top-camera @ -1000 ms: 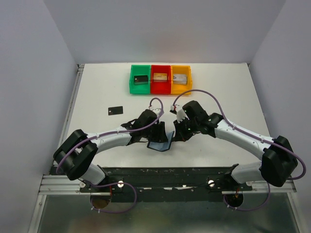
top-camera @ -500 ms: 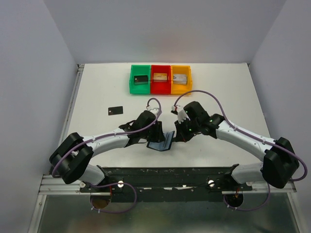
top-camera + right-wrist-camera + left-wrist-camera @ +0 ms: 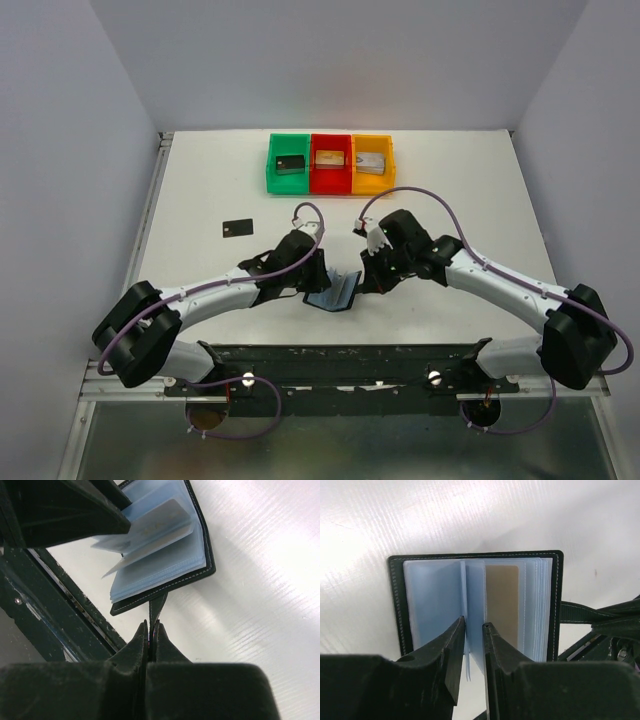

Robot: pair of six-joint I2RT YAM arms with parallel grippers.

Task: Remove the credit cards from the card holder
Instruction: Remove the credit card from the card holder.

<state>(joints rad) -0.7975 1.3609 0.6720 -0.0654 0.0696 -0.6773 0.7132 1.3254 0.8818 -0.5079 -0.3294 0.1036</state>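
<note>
We judge the job barely begun: one black card (image 3: 237, 228) lies out on the surface (image 3: 470, 200) at mid-left of the top view, while a tan card (image 3: 502, 605) sits sleeved in the card holder (image 3: 335, 292), open at centre frame. Our right claw (image 3: 151, 627) is pinched tight on the holder's strap (image 3: 157, 605). Our left claw (image 3: 474, 630) stands narrowly parted astride a clear sleeve (image 3: 475, 590), not visibly gripping it.

No words or numbers can be read here
The tan card (image 3: 502, 600) in the card holder (image 3: 555, 605) shows a plain face and the clear sleeves (image 3: 432, 600) are blank; the black card (image 3: 237, 228) on the tabletop (image 3: 470, 200) and the blocks (image 3: 290, 163) in the green bin (image 3: 288, 184), red bin (image 3: 331, 184) and yellow bin (image 3: 373, 184) are too small to show any writing
</note>
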